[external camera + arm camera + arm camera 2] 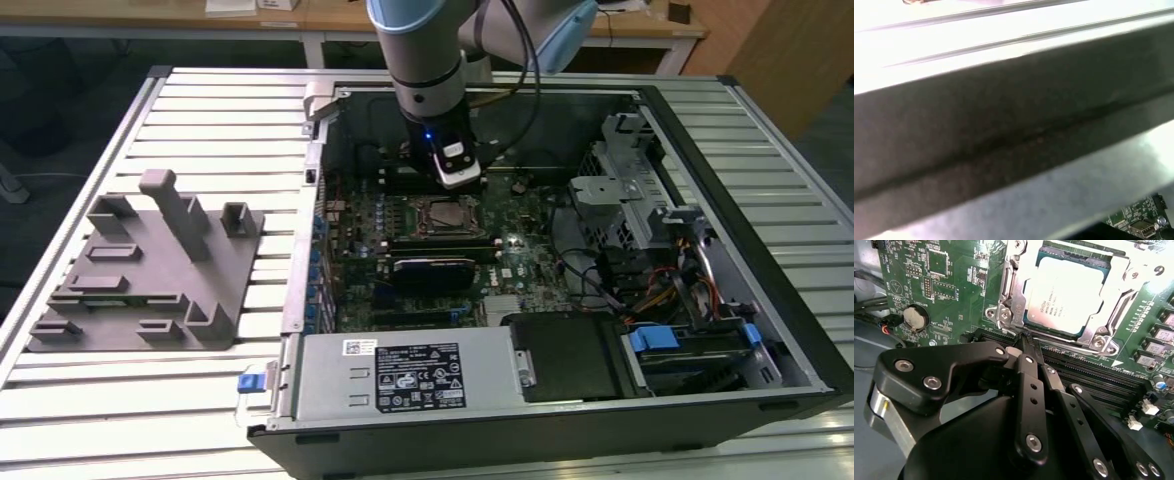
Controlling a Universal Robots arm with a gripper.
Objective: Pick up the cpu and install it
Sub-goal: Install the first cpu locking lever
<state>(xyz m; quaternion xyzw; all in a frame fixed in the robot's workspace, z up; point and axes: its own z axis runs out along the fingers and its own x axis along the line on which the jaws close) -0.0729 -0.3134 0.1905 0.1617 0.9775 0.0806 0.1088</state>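
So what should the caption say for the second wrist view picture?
The cpu sits in its metal socket frame; the shut, empty gripper hangs beside it.

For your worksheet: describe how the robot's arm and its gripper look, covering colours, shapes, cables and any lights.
In the exterior view, the arm is a silver-grey tube with pale blue joint caps. A black cable runs down beside it. A small blue light glows above the white wrist piece. In the second wrist view, the gripper is matt black, built from flat linked bars with silver screw heads.
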